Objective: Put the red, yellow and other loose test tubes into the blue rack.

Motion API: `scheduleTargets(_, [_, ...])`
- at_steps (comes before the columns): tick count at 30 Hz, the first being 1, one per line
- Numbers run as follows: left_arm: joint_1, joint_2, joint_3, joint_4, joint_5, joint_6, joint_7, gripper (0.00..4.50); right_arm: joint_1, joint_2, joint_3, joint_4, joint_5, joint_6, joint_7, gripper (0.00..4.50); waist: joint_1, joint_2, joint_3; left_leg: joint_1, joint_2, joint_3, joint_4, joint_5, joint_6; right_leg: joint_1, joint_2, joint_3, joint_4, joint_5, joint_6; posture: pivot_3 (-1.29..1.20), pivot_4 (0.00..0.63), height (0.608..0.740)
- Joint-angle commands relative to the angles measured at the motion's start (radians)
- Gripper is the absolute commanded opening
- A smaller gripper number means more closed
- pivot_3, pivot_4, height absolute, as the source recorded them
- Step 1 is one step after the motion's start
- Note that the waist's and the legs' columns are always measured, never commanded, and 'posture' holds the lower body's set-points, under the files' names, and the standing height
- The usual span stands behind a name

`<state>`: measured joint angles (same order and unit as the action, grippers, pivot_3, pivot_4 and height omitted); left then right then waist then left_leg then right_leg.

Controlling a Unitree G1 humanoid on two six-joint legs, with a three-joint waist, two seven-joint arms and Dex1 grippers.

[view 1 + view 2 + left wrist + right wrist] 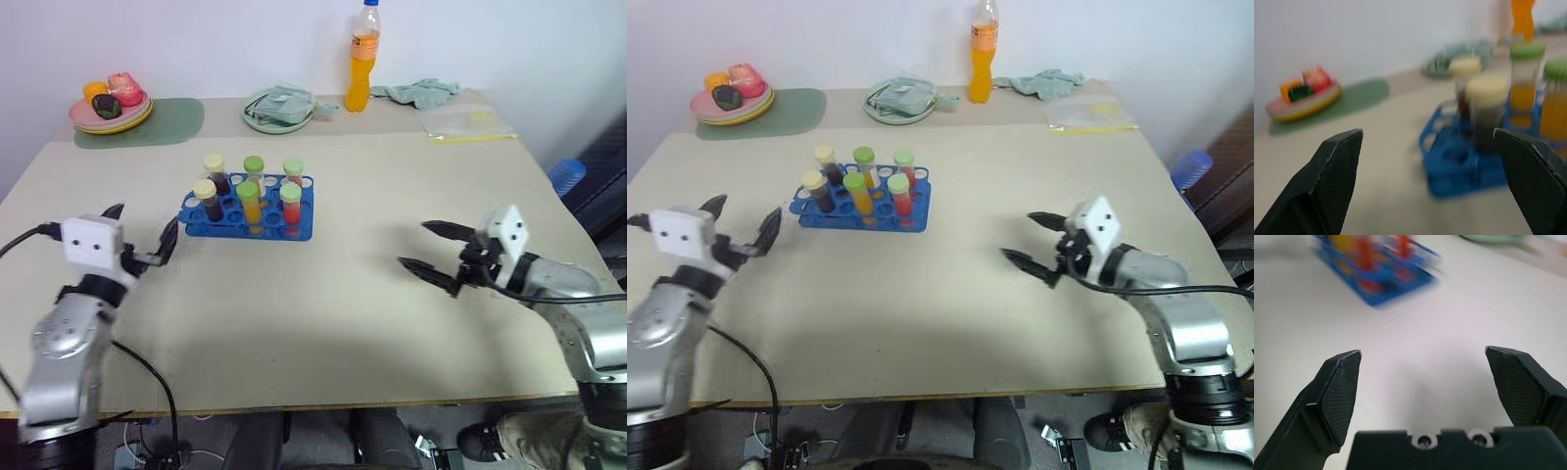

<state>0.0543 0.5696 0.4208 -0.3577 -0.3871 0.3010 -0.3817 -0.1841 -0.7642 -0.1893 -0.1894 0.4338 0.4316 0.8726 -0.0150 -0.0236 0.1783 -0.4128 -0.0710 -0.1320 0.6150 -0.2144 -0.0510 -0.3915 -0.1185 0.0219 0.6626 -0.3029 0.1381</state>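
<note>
Surface (392, 323) matte, pale beige, flat, rectangular, front edge straight.

Left pincer (143, 233) near left edge, black textured fingers (1334, 166) spread wide, gripping nothing, off the rack and just left of it.

Blue rack (247, 217) left of centre: moulded plastic, grid of round wells. Six capped test tubes (252, 201) upright in it, clear cylinders, ribbed caps cream or green, contents dark brown, orange, red. No loose tubes seen lying about.

Far edge, left to right: stacked plates with fruit (110, 106) on green mat (157, 121), pale green dish (278, 108), orange drink bottle (362, 59), crumpled cloth (423, 91), clear plastic bag (465, 122).

Right pincer (421, 247) over bare middle-right stretch, fingers spread wide, empty, well apart from rack. Broad open room between pincers and along front edge.
</note>
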Motion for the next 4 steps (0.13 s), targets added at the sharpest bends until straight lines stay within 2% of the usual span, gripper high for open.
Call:
scheduleTargets(1, [0.037, 0.053, 0.051, -0.007, -0.029, 0.019, -0.074, 4.4, -0.008, -0.028, -0.046, 0.031, -0.008, -0.046, 0.02, 4.5, -0.001, 0.0, 0.0, 0.0, 0.0, 0.0, 0.0, 0.0, 0.0, 0.001, 0.0, 0.0, 0.0, 0.0, 0.0, 0.0, 0.15, 0.74])
scheduleTargets(4, [0.039, 0.064, 0.064, 0.019, -0.024, 0.013, -0.083, 4.4, -0.012, -0.033, -0.046, 0.059, -0.019, -0.069, 0.028, 4.5, 0.001, 0.0, 0.0, 0.001, 0.0, 0.001, 0.0, 0.0, 0.0, 0.001, 0.0, 0.001, -0.001, 0.0, 0.0, 0.0, 0.15, 0.74])
